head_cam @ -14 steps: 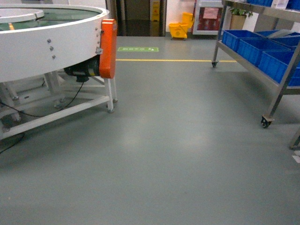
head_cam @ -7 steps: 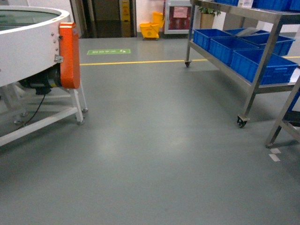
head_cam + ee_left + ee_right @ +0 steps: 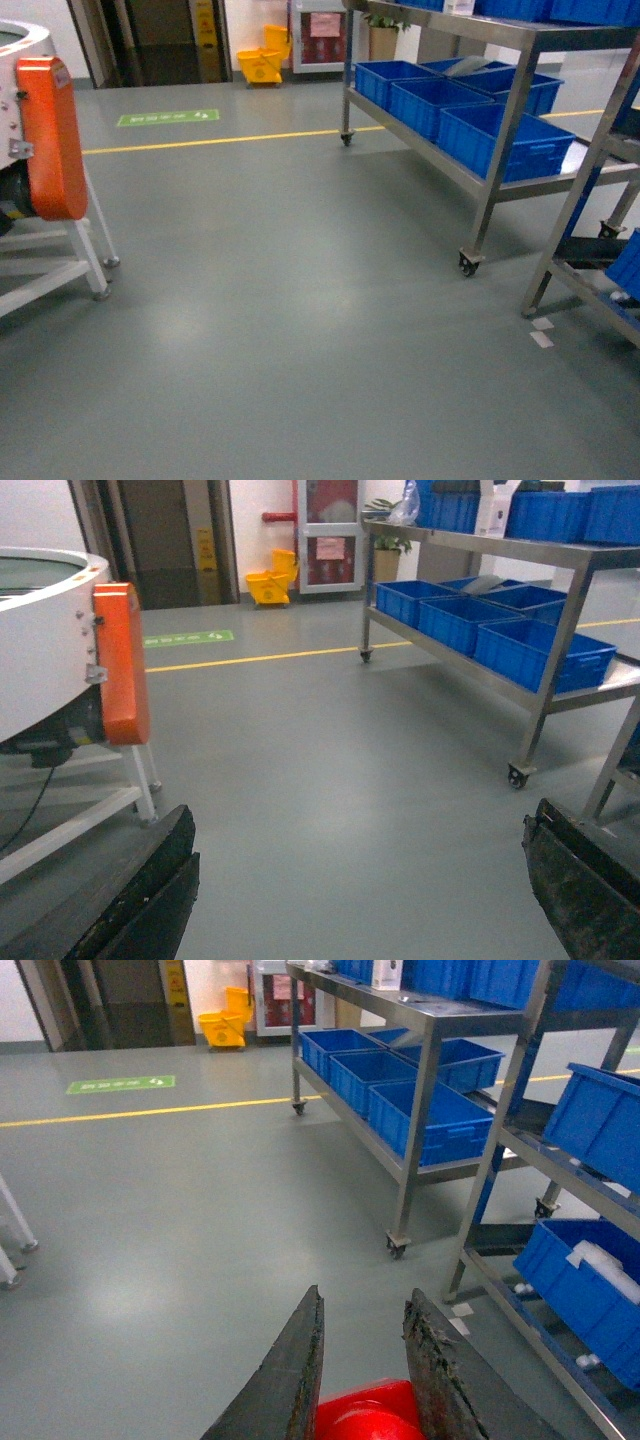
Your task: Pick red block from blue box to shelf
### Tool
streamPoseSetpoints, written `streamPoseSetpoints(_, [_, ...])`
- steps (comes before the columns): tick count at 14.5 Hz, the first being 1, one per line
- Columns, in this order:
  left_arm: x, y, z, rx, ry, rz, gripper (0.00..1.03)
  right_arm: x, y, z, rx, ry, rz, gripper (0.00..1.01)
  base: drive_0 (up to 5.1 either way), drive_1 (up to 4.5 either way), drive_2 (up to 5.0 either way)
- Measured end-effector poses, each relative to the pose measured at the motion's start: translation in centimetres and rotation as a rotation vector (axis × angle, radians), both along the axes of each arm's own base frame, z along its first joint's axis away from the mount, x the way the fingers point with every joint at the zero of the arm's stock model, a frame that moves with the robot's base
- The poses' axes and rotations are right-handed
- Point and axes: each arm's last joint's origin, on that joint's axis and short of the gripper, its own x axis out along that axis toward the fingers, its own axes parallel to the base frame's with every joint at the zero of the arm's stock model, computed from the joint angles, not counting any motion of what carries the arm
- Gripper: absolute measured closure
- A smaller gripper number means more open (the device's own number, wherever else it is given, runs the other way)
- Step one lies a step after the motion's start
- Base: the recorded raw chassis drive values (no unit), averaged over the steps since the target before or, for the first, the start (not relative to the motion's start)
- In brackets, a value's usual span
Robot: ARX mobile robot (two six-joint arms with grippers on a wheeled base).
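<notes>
Red block (image 3: 365,1418) sits between the fingers of your right tool (image 3: 362,1380), clamped at the bottom edge of the right wrist view; only its top and stud show. Your left tool (image 3: 355,880) is spread wide with nothing in it, both dark fingers at the bottom corners of its view. Neither tool shows in the head view.

Step in hand, as I read it: transport. Block is picked, base is travelling over open grey floor (image 3: 280,300), placement not yet begun. Blue boxes are in every view.

The shelf (image 3: 500,110) is ahead on your right, steel uprights on casters, its lower tier filled with dark blue crates (image 3: 500,140). A second rack (image 3: 560,1160) stands just beside it, nearer you, also carrying dark blue crates. The round white machine with the orange cover (image 3: 50,135) is at your left, well apart from both racks.

Next move calls for:
- closing on the shelf and squaring the base to it
- picking a free spot on a tier; from here I can't tell which tier has room
- raising the right arm clear of the rail before reaching in
- keeping the grip firm until the block rests on the tier
</notes>
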Motion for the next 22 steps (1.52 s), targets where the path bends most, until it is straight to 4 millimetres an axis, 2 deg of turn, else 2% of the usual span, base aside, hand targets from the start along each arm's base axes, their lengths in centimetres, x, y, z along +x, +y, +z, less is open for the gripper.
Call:
streamPoseSetpoints(2, [0.00, 0.00, 0.00, 0.000, 0.000, 0.001, 0.05, 0.02, 0.01, -0.03, 0.000, 0.003, 0.001, 0.81, -1.7, 2.58, -6.0])
streamPoseSetpoints(22, [0.00, 0.00, 0.00, 0.000, 0.000, 0.000, 0.05, 0.03, 0.01, -0.05, 0.000, 0.004, 0.002, 0.81, -1.6, -1.63, -1.6])
